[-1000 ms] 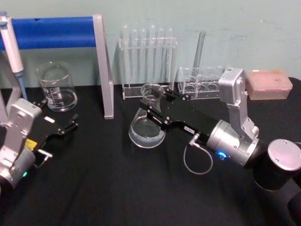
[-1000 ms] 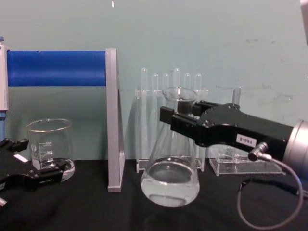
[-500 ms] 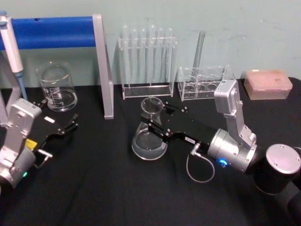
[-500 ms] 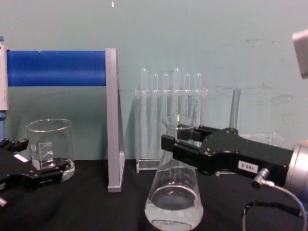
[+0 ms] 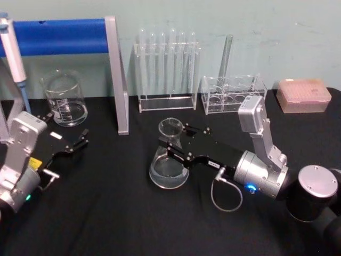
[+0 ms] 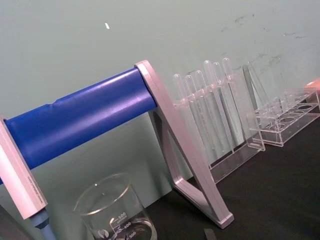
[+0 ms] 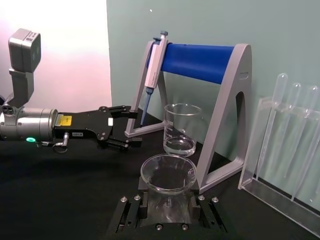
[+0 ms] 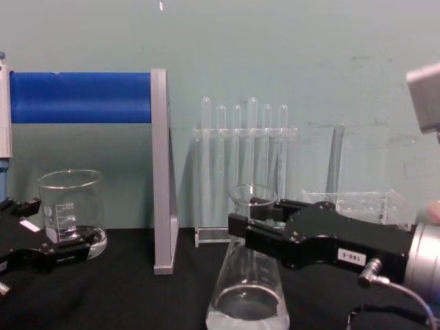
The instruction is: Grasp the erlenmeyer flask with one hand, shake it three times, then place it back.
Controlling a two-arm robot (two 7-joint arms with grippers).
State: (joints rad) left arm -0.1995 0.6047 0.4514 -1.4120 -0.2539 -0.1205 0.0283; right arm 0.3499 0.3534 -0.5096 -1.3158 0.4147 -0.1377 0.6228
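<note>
The erlenmeyer flask [image 5: 168, 173] is clear glass with a little clear liquid in its wide base. It stands upright at the middle of the black table, and I cannot tell whether its base touches the cloth. My right gripper [image 5: 171, 141] reaches in from the right and is shut on the flask's neck just under the rim. The chest view shows the flask [image 8: 248, 306] low down, with the right gripper [image 8: 244, 214] clamped across its neck. In the right wrist view the flask's round rim [image 7: 167, 172] sits between the black fingers [image 7: 142, 196]. My left gripper [image 5: 80, 142] rests open at the left.
A glass beaker [image 5: 64, 99] stands at the back left beside a blue-barred pipette stand [image 5: 118, 80] holding a pipette [image 5: 13, 53]. Behind the flask are a test tube rack [image 5: 166, 69], a second clear rack [image 5: 232, 94] and a pink tip box [image 5: 303, 95].
My right gripper has carried the flask downward, from in front of the test tube rack to low over the table. The left arm has stayed still.
</note>
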